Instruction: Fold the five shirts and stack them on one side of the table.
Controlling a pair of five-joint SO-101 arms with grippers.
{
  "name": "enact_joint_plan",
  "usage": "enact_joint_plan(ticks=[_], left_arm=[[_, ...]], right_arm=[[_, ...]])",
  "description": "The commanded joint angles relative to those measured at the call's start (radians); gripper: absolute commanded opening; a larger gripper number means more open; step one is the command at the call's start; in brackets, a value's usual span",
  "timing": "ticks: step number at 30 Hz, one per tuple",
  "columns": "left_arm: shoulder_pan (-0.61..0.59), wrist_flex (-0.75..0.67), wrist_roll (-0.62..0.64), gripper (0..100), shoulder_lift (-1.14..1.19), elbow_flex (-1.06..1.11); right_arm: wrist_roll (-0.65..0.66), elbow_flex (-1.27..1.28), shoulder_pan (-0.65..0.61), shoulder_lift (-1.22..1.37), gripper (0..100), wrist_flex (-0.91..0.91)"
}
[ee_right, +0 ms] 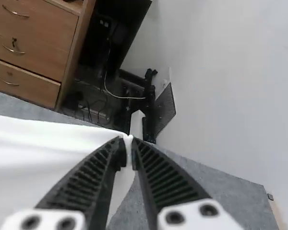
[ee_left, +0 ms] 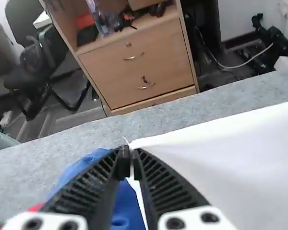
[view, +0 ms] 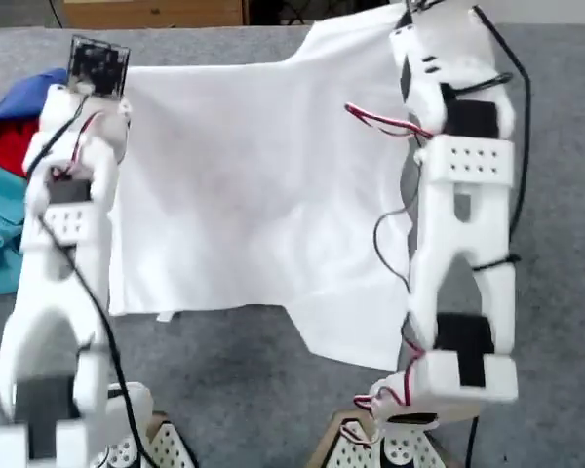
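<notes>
As both end effectors (ee_left: 128,155) (ee_right: 127,145) pinch its edge, the white shirt (view: 253,185) lies spread.

I am getting bright, even light from overhead in the high view. The shirt (view: 244,185) is glaring almost blank white, its creases barely showing. Only soft, faint shadows are lying on the table (view: 556,146) beside the right arm (view: 463,195). In the right wrist view the wall (ee_right: 230,72) is glowing pale, while the recess (ee_right: 115,43) beside the cabinet (ee_right: 29,48) is sitting in deep shade.
</notes>
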Motion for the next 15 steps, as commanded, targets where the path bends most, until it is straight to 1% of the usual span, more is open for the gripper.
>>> enact_joint_plan(ticks=[1, 3, 7, 10, 15], left_arm=[[0.012, -0.035, -0.009, 3, 0.169, -0.205], [0.022, 0.003, -0.009, 3, 0.247, -0.280], [0.025, 0.158, -0.009, 3, 0.341, -0.427], [0.021, 0.252, -0.011, 3, 0.377, -0.484], [0.004, 0.394, -0.014, 3, 0.364, -0.499]], right_arm=[[-0.003, -0.156, -0.014, 0.097, 1.3, -0.057], [-0.003, -0.255, -0.015, 0.170, 1.3, -0.003], [-0.003, -0.467, -0.017, 0.292, 1.3, 0.144], [0.000, -0.599, -0.018, 0.357, 1.3, 0.282], [0.005, -0.766, -0.026, 0.394, 1.3, 0.641]])
